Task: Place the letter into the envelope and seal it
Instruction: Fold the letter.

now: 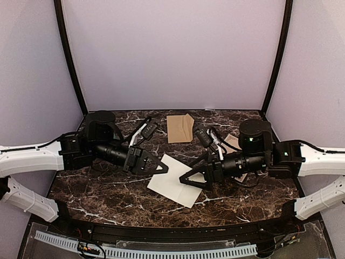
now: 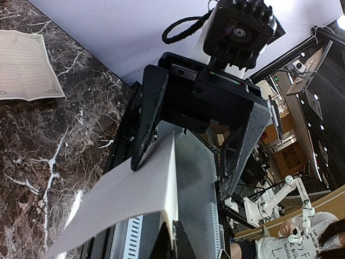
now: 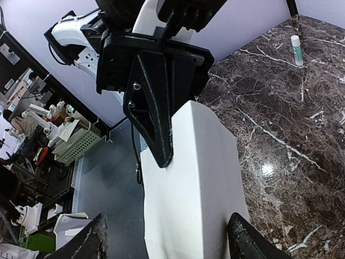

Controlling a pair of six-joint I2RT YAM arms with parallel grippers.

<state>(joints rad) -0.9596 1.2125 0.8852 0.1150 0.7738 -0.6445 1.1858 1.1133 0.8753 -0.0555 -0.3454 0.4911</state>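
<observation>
The letter (image 1: pixel 173 187) shows its plain pale back, bent along a crease. It is held up in the air above the front middle of the marble table. My left gripper (image 1: pixel 161 168) is shut on the letter's left edge; its tips (image 2: pixel 173 238) pinch the sheet (image 2: pixel 124 199). My right gripper (image 1: pixel 187 180) is open, jaws wide apart, straddling the letter's right side (image 3: pixel 188 183). In the right wrist view the gripper (image 3: pixel 170 242) has the sheet between its fingers. The brown envelope (image 1: pixel 179 128) lies flat at the back middle, away from both grippers.
A second beige sheet with lines and an ornate border (image 2: pixel 24 65) lies by the right arm (image 1: pixel 233 141). A small white glue stick (image 3: pixel 295 42) lies on the marble (image 1: pixel 97 189) beyond the left arm. The table's front edge is below the letter.
</observation>
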